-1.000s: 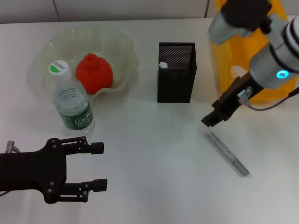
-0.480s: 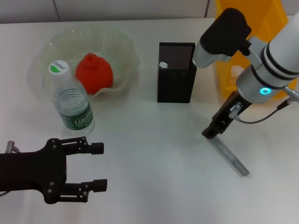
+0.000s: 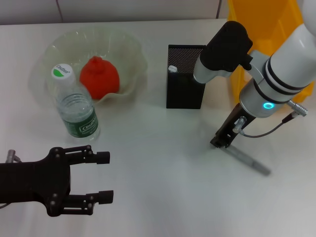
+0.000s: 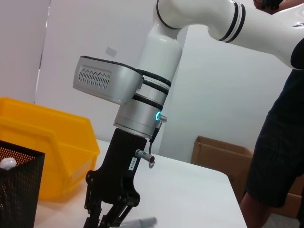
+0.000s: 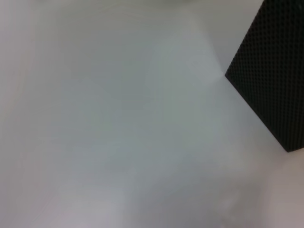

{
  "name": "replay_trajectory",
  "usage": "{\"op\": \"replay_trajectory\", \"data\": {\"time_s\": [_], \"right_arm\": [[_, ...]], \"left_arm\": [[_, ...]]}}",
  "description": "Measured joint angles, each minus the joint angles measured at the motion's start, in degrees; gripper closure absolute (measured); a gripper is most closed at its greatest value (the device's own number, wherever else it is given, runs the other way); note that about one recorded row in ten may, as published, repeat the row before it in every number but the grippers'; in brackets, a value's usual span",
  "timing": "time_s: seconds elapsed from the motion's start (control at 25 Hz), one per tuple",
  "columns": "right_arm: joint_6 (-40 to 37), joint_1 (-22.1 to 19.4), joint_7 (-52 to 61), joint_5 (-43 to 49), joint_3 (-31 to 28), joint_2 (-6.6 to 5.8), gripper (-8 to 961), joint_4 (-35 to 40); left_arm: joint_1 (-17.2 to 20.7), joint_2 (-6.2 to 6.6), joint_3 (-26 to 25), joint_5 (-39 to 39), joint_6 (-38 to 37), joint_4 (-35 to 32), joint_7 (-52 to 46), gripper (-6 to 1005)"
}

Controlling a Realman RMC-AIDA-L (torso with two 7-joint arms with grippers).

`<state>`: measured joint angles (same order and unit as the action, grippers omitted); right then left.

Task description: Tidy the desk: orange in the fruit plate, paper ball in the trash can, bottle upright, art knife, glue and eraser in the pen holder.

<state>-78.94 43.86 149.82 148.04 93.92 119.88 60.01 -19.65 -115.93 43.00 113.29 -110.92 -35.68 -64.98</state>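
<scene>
A grey art knife (image 3: 247, 160) lies on the white table right of the black mesh pen holder (image 3: 186, 77). My right gripper (image 3: 220, 141) is down at the knife's near end, and its fingers look closed around that end; it also shows in the left wrist view (image 4: 105, 217), with the knife (image 4: 142, 222) beside it. The orange (image 3: 98, 76) sits in the clear fruit plate (image 3: 134, 49). The bottle (image 3: 74, 106) stands upright in front of the plate. My left gripper (image 3: 105, 177) is open and empty at the near left. No paper ball shows.
A yellow bin (image 3: 261, 29) stands at the back right, behind my right arm. A small white thing (image 3: 172, 68) pokes up inside the pen holder. The right wrist view shows only the table and a corner of the pen holder (image 5: 270, 85).
My right gripper has come down and to the left onto the knife's near end. The knife's far end has swung to the right. The left arm has not moved.
</scene>
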Motion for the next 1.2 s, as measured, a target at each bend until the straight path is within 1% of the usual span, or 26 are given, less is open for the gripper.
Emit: {"op": "replay_trajectory", "data": {"time_s": [0.32,0.36,0.4,0.44,0.48,0.52,0.56,0.6,0.64,0.76,0.8,0.84,0.92,1.08,1.16,1.2], "right_arm": [[0.0,-0.4,0.0,-0.4,-0.1,0.0,759,0.7],[-0.1,-0.7,0.0,-0.5,-0.4,0.0,772,1.5],[-0.5,-1.9,-0.1,-1.5,-1.6,-0.14,786,4.4],[-0.5,-1.9,-0.1,-1.5,-1.6,-0.14,799,4.4],[-0.6,-2.8,-0.5,-2.7,-2.7,-0.27,813,6.4],[-0.7,-5.0,-2.1,-6.3,-6.1,-0.4,826,10.4],[-0.7,-5.0,-2.1,-6.3,-6.1,-0.4,826,10.4],[-0.4,-7.2,-5.3,-11.9,-11.3,-0.35,826,13.2],[-0.4,-7.2,-5.3,-11.9,-11.3,-0.35,826,13.2],[1.3,-10.2,-14.3,-27.3,-20.8,-0.38,827,13.8],[2.8,-11.5,-22.4,-38.8,-25.9,-0.45,827,10.1],[2.8,-11.5,-22.4,-38.8,-25.9,-0.45,827,10.1],[3.7,-12.0,-31.4,-49.0,-30.1,-0.5,827,4.1],[3.8,-11.0,-53.5,-67.3,-36.1,-0.56,827,-13.8],[3.7,-10.1,-64.0,-74.2,-37.8,-0.58,826,-22.2],[3.5,-9.6,-73.4,-79.5,-38.4,-0.57,826,-28.1]], "left_arm": [[0.2,0.0,0.0,0.0,0.1,0.0,0.1,213],[0.2,0.0,0.0,0.0,0.1,0.0,0.2,213],[0.3,0.0,-0.1,0.0,0.1,0.0,0.2,212],[0.3,0.0,-0.1,0.0,0.0,0.0,0.2,212],[0.4,0.01,-0.1,0.0,0.0,0.0,0.2,212],[0.4,0.04,-0.1,0.0,0.0,0.0,0.2,212],[0.4,0.04,-0.1,0.0,0.0,0.0,0.2,212],[0.5,0.05,-0.1,0.0,0.0,0.0,0.2,212],[0.5,0.05,-0.1,0.0,0.0,0.0,0.2,212],[0.5,-0.04,-0.1,0.0,0.0,0.0,0.3,212],[0.4,-0.13,-0.1,-0.1,0.0,0.0,0.3,212],[0.4,-0.13,-0.1,-0.1,0.0,0.0,0.3,212],[0.3,-0.21,-0.1,-0.2,0.0,0.0,0.3,212],[0.1,-0.35,-0.1,-0.2,0.1,0.0,0.4,212],[0.1,-0.39,-0.1,-0.2,0.2,0.0,0.4,212],[0.1,-0.41,-0.1,-0.2,0.2,0.0,0.4,212]]}}
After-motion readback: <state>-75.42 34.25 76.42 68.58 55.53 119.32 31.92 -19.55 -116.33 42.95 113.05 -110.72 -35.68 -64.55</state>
